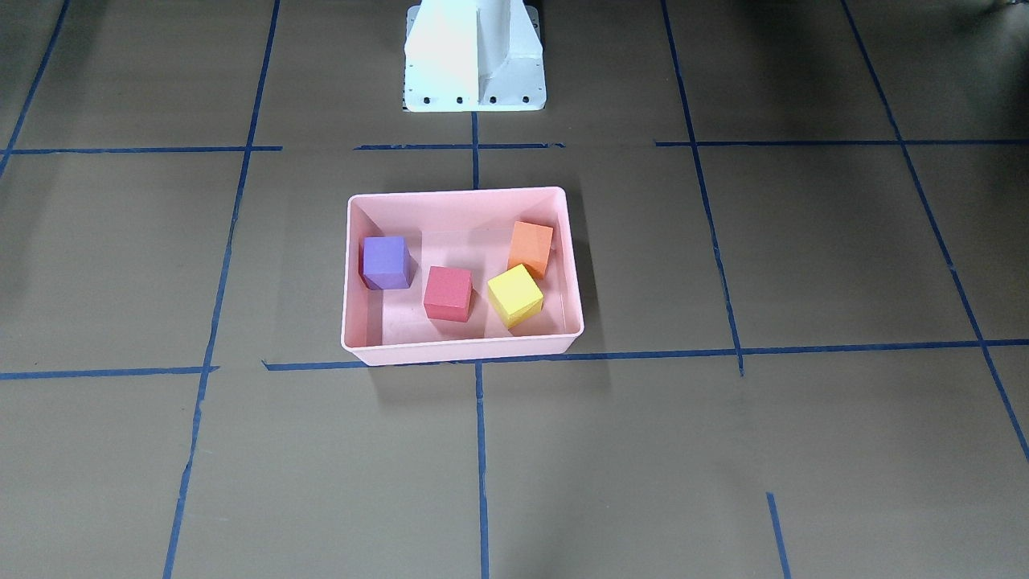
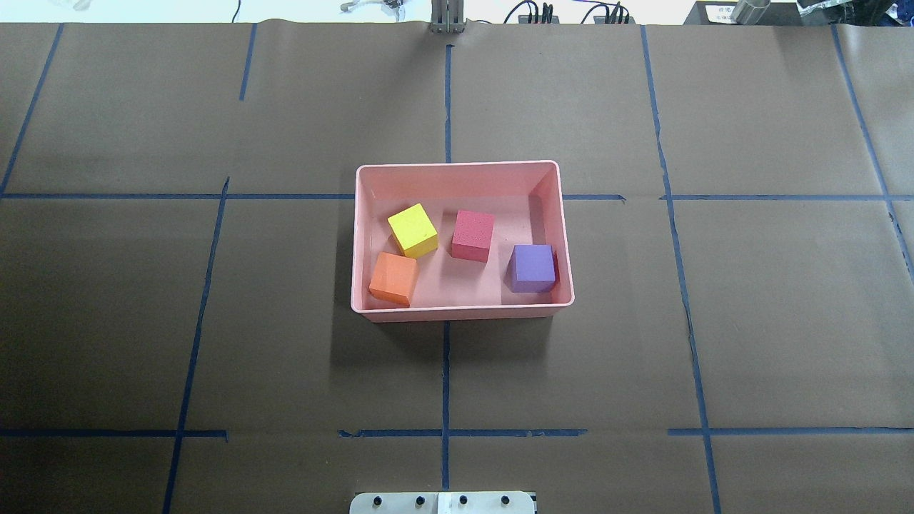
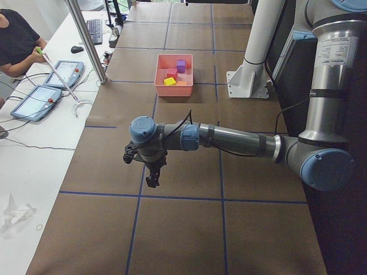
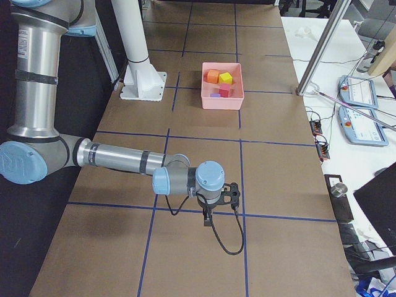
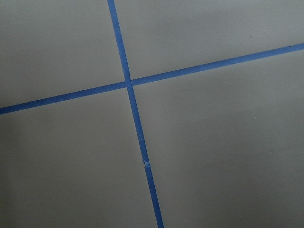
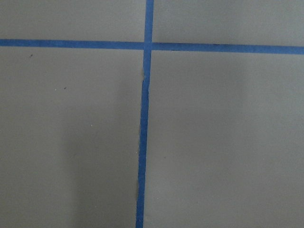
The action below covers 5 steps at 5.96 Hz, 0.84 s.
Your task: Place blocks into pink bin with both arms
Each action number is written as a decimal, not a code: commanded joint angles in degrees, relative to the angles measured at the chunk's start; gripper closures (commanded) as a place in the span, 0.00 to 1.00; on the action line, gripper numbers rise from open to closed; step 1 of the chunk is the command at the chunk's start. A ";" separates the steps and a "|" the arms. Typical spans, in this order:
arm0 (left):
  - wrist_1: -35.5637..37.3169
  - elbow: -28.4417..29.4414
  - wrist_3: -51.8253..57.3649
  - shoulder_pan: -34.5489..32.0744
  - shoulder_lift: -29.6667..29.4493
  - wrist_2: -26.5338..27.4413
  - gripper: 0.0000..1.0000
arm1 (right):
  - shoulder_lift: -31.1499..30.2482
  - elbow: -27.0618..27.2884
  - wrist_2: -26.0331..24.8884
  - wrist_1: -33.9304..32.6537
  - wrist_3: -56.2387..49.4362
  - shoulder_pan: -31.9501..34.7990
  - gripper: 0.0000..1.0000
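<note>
The pink bin (image 2: pixel 457 165) stands at the middle of the table, also in the front-facing view (image 1: pixel 458 193). Inside it lie the yellow-green block (image 2: pixel 413 230), the red block (image 2: pixel 473 235), the purple block (image 2: pixel 533 267) and the orange block (image 2: pixel 393 278), the yellow-green and orange ones touching each other. My left gripper (image 3: pixel 152 180) shows only in the exterior left view, high over the table and far from the bin. My right gripper (image 4: pixel 207 219) shows only in the exterior right view, likewise far from the bin. I cannot tell whether either is open or shut. Both wrist views show only brown table and blue tape.
The white pedestal (image 1: pixel 474 56) stands behind the bin on the robot's side. Blue tape lines grid the brown table. A side table with tablets (image 3: pixel 40 100), a metal post (image 3: pixel 86 40) and a seated operator lie beyond the far edge.
</note>
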 commanded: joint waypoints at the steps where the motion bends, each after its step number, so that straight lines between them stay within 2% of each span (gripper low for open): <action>1: -0.41 0.28 -0.17 -0.06 0.29 0.04 0.00 | 1.03 4.70 -0.02 -11.22 -5.32 0.71 0.00; 2: -0.84 0.54 -0.17 0.03 1.51 -0.04 0.00 | 2.17 8.39 -0.73 -17.38 -5.51 0.28 0.00; 3: -0.94 -0.24 -0.17 0.03 2.14 0.04 0.00 | 2.53 9.21 -3.69 -19.53 -6.81 0.71 0.00; 5: -0.85 -1.03 -0.26 -0.14 2.32 0.04 0.00 | 2.19 9.31 -3.90 -18.59 -7.63 0.89 0.00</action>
